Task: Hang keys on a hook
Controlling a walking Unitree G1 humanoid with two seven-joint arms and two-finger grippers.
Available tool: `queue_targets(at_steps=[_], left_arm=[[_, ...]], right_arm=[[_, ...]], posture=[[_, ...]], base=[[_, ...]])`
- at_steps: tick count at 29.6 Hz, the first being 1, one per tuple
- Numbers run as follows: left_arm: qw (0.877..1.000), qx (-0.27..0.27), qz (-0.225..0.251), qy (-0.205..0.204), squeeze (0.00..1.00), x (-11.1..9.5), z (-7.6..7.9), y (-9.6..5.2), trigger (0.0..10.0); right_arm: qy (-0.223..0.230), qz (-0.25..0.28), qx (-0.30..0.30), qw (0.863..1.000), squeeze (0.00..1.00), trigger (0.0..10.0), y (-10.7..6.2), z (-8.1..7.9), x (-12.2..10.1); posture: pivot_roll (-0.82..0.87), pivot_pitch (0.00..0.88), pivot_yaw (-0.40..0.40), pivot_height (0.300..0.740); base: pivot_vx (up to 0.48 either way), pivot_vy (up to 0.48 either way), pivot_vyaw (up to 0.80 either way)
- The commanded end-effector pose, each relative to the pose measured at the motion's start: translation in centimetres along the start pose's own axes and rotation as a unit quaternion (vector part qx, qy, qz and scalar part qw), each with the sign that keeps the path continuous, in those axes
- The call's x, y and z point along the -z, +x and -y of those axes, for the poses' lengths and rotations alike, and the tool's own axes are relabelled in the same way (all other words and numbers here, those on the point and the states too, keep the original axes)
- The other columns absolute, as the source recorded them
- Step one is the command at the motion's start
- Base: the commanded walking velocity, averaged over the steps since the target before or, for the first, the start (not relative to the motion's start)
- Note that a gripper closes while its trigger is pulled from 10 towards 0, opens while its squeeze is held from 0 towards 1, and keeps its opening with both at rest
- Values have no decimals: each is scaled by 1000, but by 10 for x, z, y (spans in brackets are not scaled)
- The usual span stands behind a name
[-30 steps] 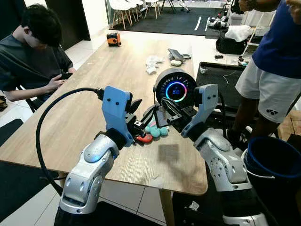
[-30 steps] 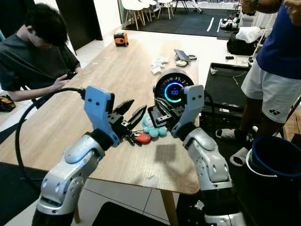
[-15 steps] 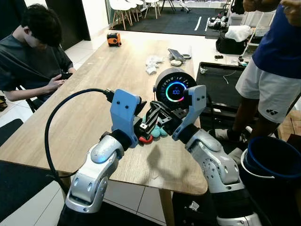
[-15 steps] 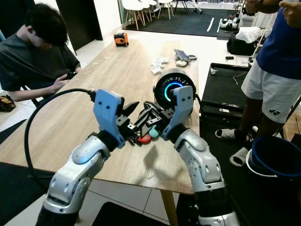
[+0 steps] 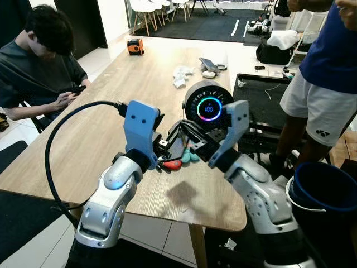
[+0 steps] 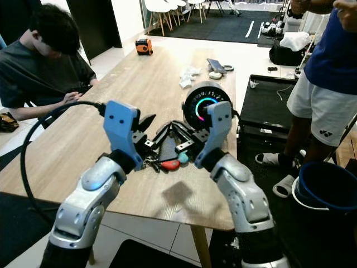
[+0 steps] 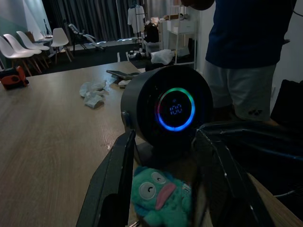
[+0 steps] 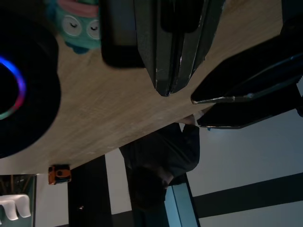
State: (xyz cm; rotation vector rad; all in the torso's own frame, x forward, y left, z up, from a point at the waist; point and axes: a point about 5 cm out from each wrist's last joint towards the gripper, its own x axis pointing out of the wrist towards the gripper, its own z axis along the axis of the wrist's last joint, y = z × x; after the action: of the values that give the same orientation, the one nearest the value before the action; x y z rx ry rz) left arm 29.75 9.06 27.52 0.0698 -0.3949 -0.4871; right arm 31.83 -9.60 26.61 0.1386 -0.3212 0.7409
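1. Since half a second ago, our right end effector has drawn back slightly toward our right over the keys and still reaches leftward across them, while our left end effector has drawn back a little toward our left.
2. We see the keys lying on the wooden surface, between our two end effectors and just in front of the round black speaker. The bunch runs roughly left to right: dark metal keys toward our left, a red fob in the middle, and a teal plush charm toward the right, nearest the speaker.
3. In the left wrist view the plush charm faces us with two white eyes and a pink mouth, seen between our left fingers, which stand well apart; nothing is held.
4. Our right fingers appear to lie close together above the surface, with the left end effector's black tips beside them; we cannot tell whether they grip anything.
5. The speaker's face shows a glowing ring, blue through green to pink, around small digits that seem to read 100.
6. Farther along the surface lie crumpled white wrappers, a dark phone-like object and an orange tape measure.
7. A seated person at our left looks down at a phone; a standing person in a blue shirt and white shorts is at our right, beside a dark blue bucket. White chairs stand far back on the dark carpet.
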Motion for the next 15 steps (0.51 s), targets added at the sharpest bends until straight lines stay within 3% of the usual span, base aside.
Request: queue_targets(at_steps=[1,4,9,15], left_arm=[[1000,8,-15,1,0,7,0,-1,10000],[999,25,-21,3,0,8,0,-1,10000],[997,64,-35,-38,0,9,0,-12,10000],[995,62,-35,-66,0,8,0,-16,10000]], right_arm=[[3,5,-14,1000,0,10000,-3,-5,-3],[2,4,-12,1000,0,10000,-5,-5,-3],[-1,-8,13,1000,0,10000,-12,3,3],[6,-21,19,1000,0,10000,-18,4,12]], posture=[[68,185,55,740],[64,186,58,740],[67,189,63,740],[76,189,57,740]], base=[[0,0,0],[0,0,0],[0,0,0],[0,0,0]])
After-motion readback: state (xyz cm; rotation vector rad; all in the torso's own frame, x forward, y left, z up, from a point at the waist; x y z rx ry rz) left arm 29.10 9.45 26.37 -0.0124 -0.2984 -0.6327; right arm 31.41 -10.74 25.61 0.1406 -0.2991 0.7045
